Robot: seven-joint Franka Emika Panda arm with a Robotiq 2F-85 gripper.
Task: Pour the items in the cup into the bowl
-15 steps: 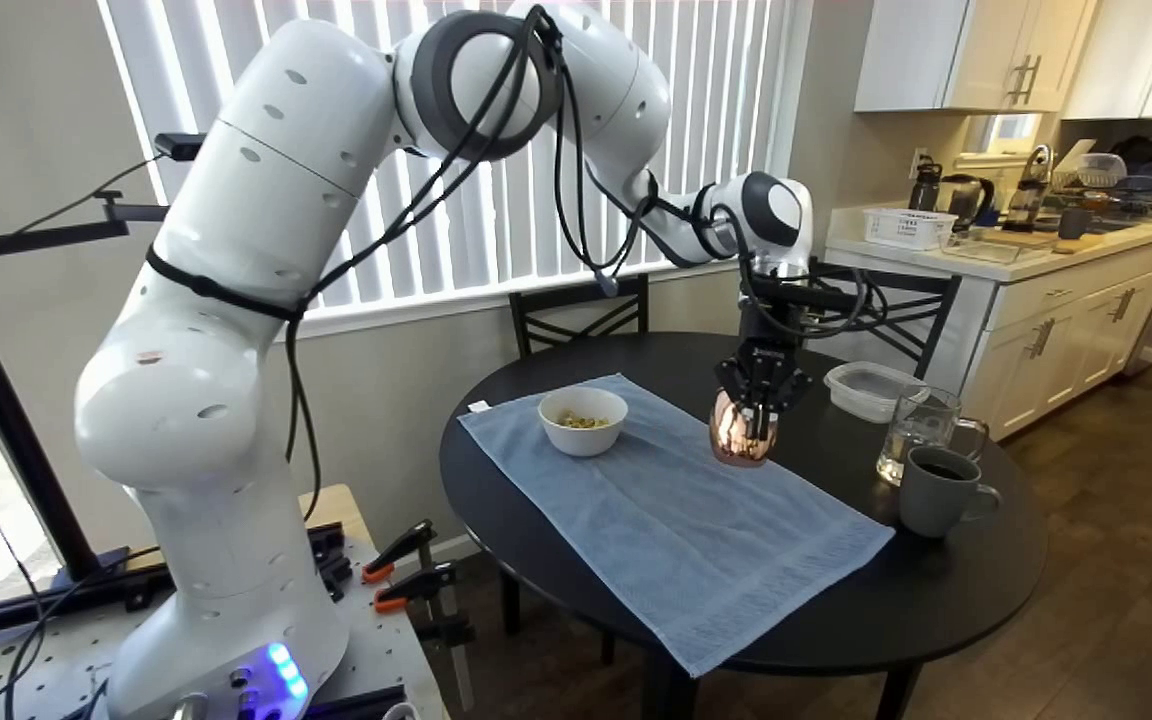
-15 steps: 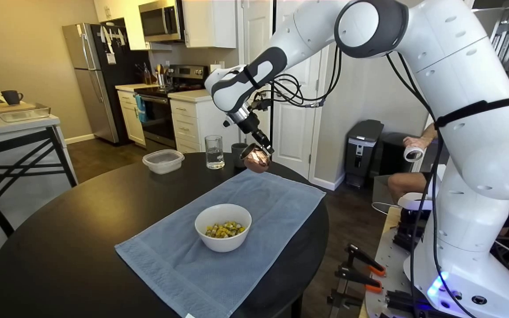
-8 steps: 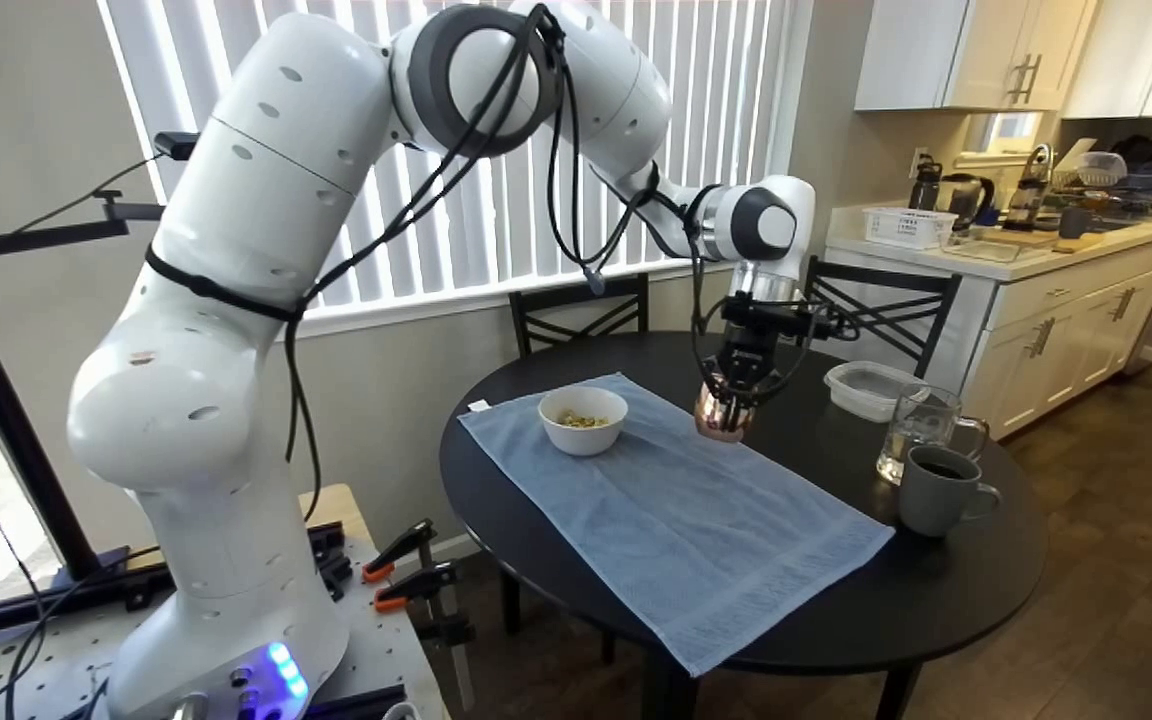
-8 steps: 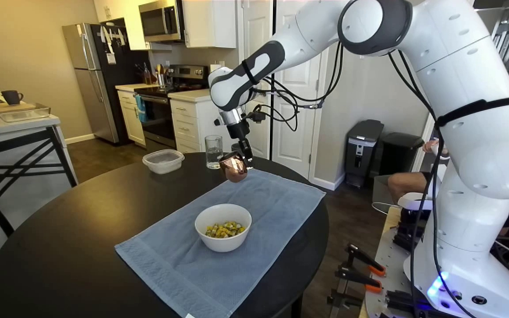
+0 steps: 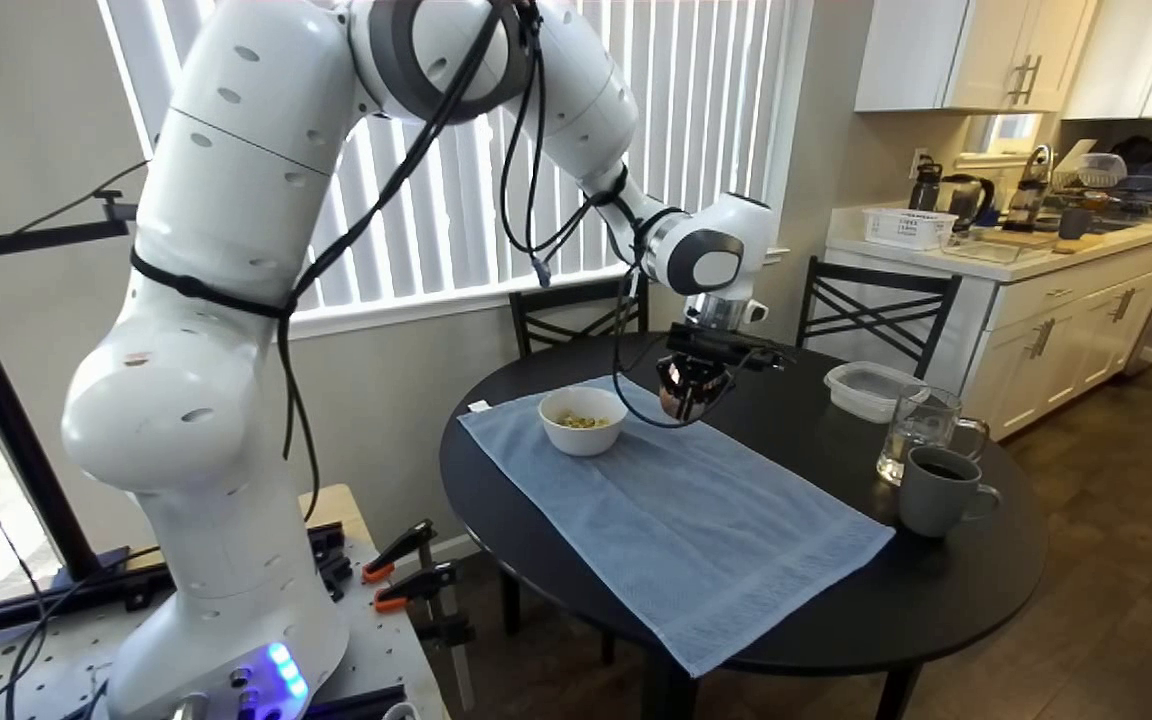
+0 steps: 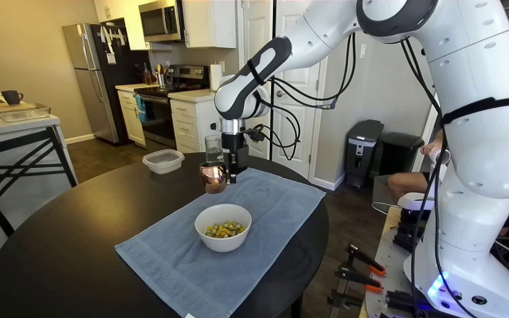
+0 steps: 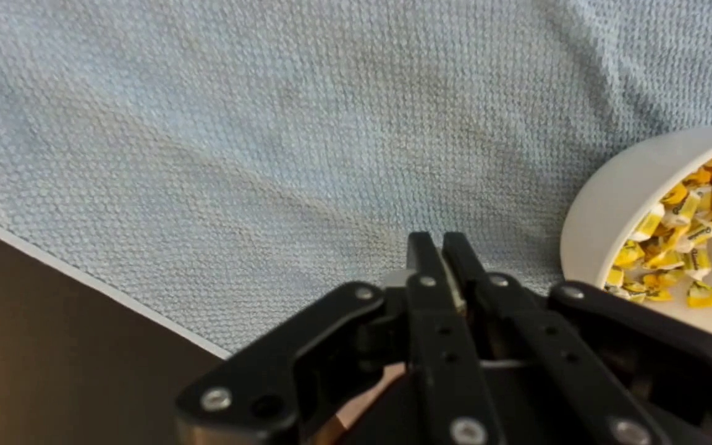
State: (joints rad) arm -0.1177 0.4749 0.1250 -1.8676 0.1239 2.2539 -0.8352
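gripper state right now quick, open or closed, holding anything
Gripper: closed, holding the copper cup in the air; exactly where it grips the cup can't be made out.

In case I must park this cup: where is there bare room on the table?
Two patches: the blue towel between the white bowl and the grey mug, and the dark tabletop between the towel and the black chair by the counter. Crowded: where the glass mug and grey mug stand close, plastic container nearby.
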